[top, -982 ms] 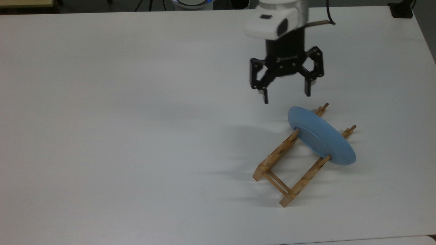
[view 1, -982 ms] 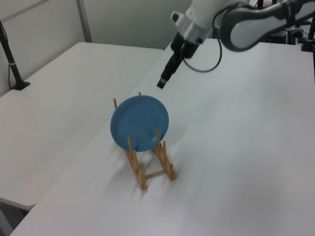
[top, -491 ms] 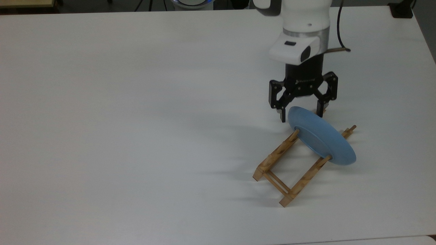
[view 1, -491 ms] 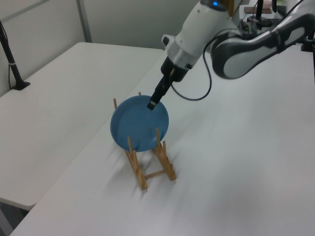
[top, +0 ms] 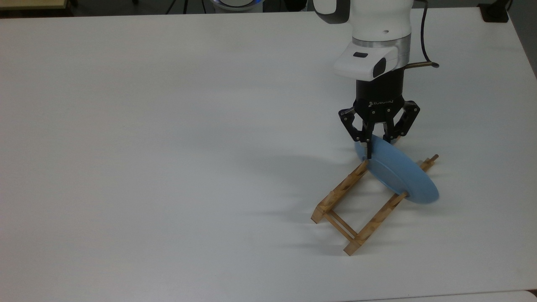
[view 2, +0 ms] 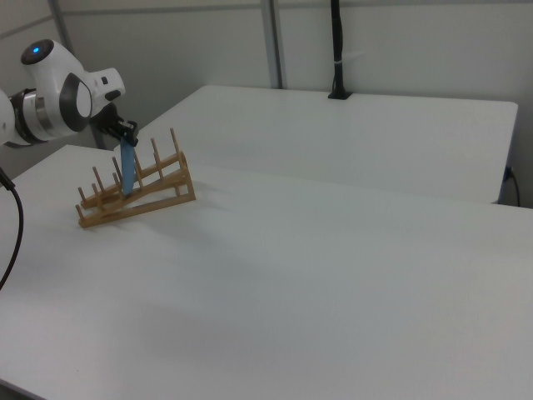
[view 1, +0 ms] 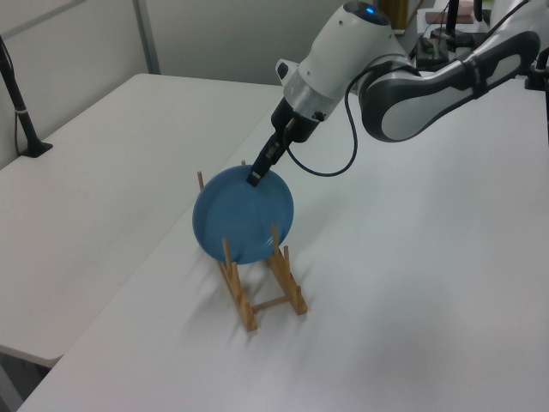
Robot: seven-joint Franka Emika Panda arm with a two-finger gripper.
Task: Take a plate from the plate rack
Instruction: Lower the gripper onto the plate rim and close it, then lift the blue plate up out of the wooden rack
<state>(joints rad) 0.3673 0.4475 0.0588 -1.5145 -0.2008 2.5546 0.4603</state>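
1 plate (top: 398, 174) rim between tool (top: 374, 149) fingers

Wide bare bench (top: 168, 147) all across the top view's left, open to approach. On the top view's right, plate rack (top: 356, 205) with upright pegs, plate (top: 398, 172) standing on edge in it, end effector (top: 375, 147) closed over the plate's upper rim. Free slots between pegs at the rack's near end.

The word "ROBOTIQ" stands in small white letters on the black body of the gripper (top: 377, 147), seen in the top view. No other writing or numbers can be read.
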